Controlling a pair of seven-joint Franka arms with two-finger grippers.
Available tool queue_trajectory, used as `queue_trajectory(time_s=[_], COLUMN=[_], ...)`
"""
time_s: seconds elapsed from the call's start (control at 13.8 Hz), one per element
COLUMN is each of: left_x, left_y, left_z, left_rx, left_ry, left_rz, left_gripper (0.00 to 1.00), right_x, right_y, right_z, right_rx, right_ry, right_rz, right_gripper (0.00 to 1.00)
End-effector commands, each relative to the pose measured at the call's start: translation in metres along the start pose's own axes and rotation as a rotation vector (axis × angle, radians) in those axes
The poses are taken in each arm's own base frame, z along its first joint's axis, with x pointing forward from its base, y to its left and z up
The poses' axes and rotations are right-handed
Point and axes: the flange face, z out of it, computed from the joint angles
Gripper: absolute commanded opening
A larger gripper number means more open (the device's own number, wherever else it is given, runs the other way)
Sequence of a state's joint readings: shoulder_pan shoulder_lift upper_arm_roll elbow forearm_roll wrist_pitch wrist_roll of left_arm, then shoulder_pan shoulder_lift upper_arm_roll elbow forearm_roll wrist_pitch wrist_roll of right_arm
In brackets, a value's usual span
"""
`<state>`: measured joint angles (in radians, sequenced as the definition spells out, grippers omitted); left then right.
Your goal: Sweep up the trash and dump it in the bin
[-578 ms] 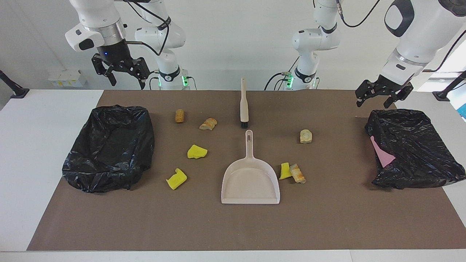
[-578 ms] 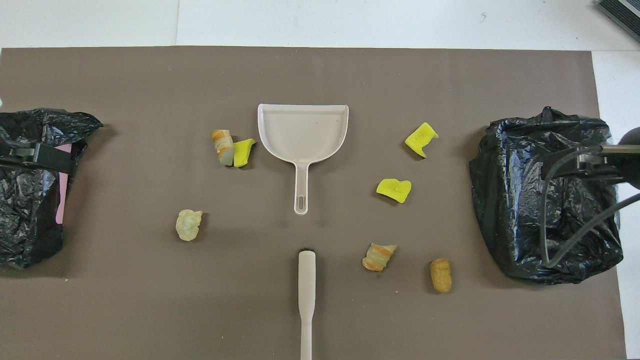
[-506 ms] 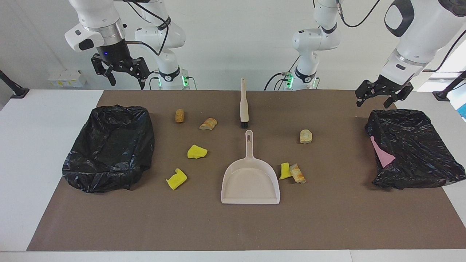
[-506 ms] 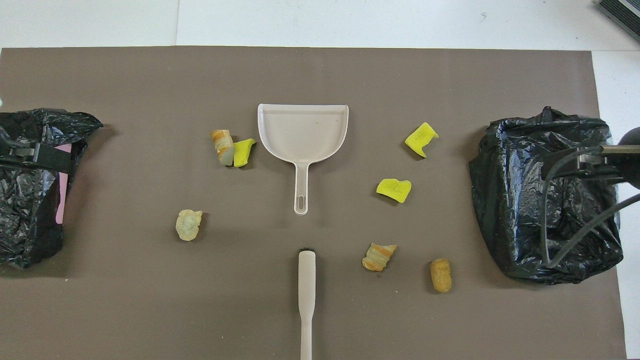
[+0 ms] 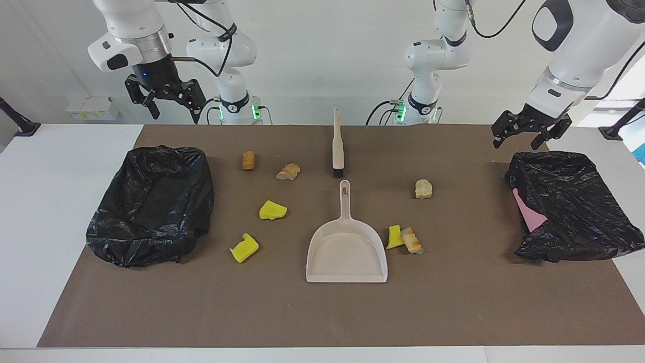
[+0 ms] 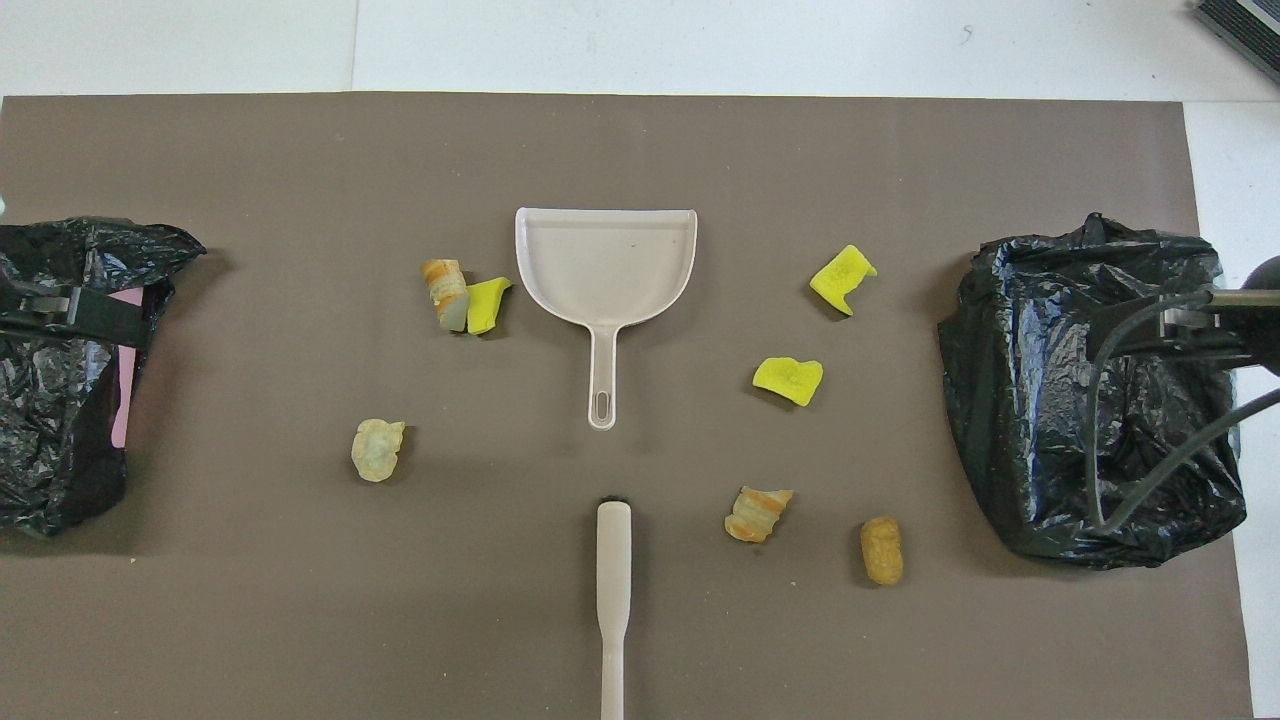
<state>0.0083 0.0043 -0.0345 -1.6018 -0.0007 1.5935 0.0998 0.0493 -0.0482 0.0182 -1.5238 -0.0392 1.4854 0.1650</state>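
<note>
- Right gripper (image 5: 171,103) hasn't moved vs the earlier frames; nothing else has shifted.
- Right gripper: up in the air over the table edge by the lined bin (image 5: 151,201) at the right arm's end, jaws wide, holding nothing.
- Left gripper (image 5: 521,136): jaws wide, empty, hangs over the robot-side rim of the second lined bin (image 5: 569,206), which has a pink sheet (image 5: 526,214) in it.
- Landmark = dustpan (image 5: 346,249), mid-mat, handle pointing to the robots.
- Brush (image 5: 337,146): nearer to the robots than the dustpan, just off its handle tip, untouched.
- Trash, all on the mat (image 5: 453,302), none in the dustpan:
- yellow wedge (image 5: 394,237) + bread lump (image 5: 412,241), touching each other, just beside the dustpan, left arm's side.
- pale lump (image 5: 423,189), same side, nearer to the robots.
- two yellow wedges (image 5: 244,247) (image 5: 272,210), right arm's side of the dustpan.
- bread slice (image 5: 288,172) + tan lump (image 5: 248,161), that side too, nearer to the robots.
</note>
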Motion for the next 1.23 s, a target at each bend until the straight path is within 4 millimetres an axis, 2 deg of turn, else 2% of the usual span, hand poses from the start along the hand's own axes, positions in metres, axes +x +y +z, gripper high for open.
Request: queue_trajectory(time_s=[0.0,0.14,0.29,0.43,0.65,0.8,0.87,0.94,1.16], left_x=[-0.007,-0.008,-0.007,-0.012,-0.03,-0.04,-0.043,-0.049,-0.068], left_y=[-0.002,0.0,0.009,0.024,0.055,0.085,0.108,0.128,0.175], left_z=[0.0,0.002,0.015,0.03,0.054,0.076,0.09,0.095,0.123], left_rx=[0.007,0.002,-0.002,-0.001,-0.053,-0.118,-0.123,-0.122,-0.121], left_ry=[-0.007,-0.009,-0.024,-0.021,0.029,0.044,0.05,0.046,0.021], left_rz=[0.008,0.003,0.021,0.041,0.071,0.098,0.132,0.165,0.254], left_gripper=[1.0,1.0,1.0,1.0,1.0,1.0,1.0,1.0,1.0], right_x=[-0.003,-0.003,-0.005,-0.004,-0.001,0.008,0.014,0.02,0.032], right_y=[0.007,0.012,0.013,0.013,-0.003,-0.033,-0.049,-0.066,-0.129], right_z=[-0.001,0.001,0.001,0.0,0.005,0.016,0.024,0.033,0.064], right_rx=[0.015,0.014,-0.001,-0.003,-0.004,0.005,0.008,0.02,0.03], right_ry=[-0.019,-0.024,-0.023,-0.014,-0.01,0.012,0.018,0.028,0.051], right_rz=[-0.019,-0.004,-0.009,-0.01,-0.021,-0.024,-0.016,-0.01,-0.018], right_gripper=[1.0,1.0,1.0,1.0,1.0,1.0,1.0,1.0,1.0])
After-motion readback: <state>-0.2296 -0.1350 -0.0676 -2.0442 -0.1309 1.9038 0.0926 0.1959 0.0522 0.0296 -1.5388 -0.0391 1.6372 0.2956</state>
